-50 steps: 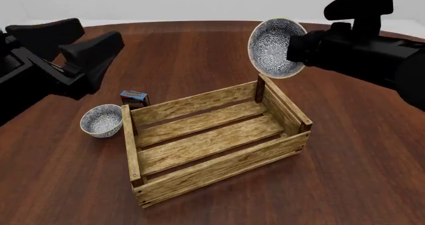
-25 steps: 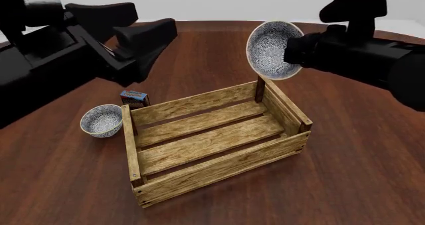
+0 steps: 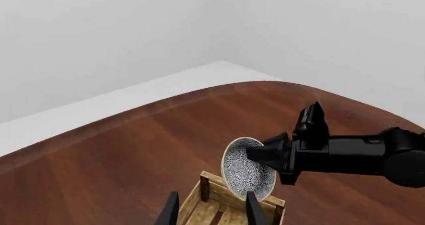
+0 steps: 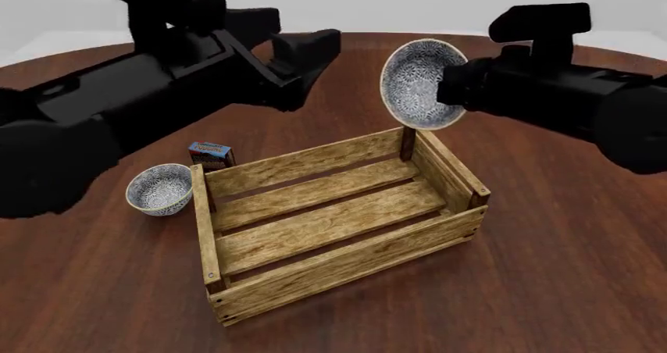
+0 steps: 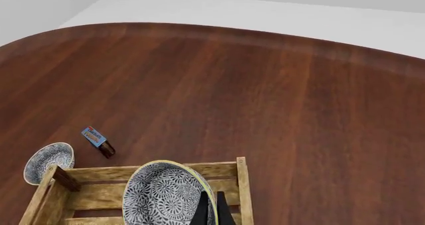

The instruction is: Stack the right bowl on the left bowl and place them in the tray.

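Note:
The right bowl (image 4: 415, 83), blue-patterned, hangs tilted on its edge above the far right corner of the tray (image 4: 344, 265). My right gripper (image 4: 454, 83) is shut on its rim. The right wrist view shows the bowl (image 5: 162, 196) pinched at the rim by the right gripper (image 5: 210, 206) over the tray (image 5: 243, 185). On the table just left of the tray, the left bowl (image 4: 159, 189) sits upright. My left gripper (image 4: 309, 26) is open and empty, raised high above the tray. In the left wrist view the left gripper (image 3: 211, 196) faces the held bowl (image 3: 247, 174).
A small blue-and-red box (image 4: 212, 155) stands by the tray's far left corner, close to the left bowl. The tray has nothing in it. My left arm (image 4: 125, 103) stretches across above the left bowl. The table's curved far edge (image 5: 279, 33) lies behind.
My left arm has swung up and to the right, and its open gripper is now high above the tray. The right gripper has carried its bowl slightly left.

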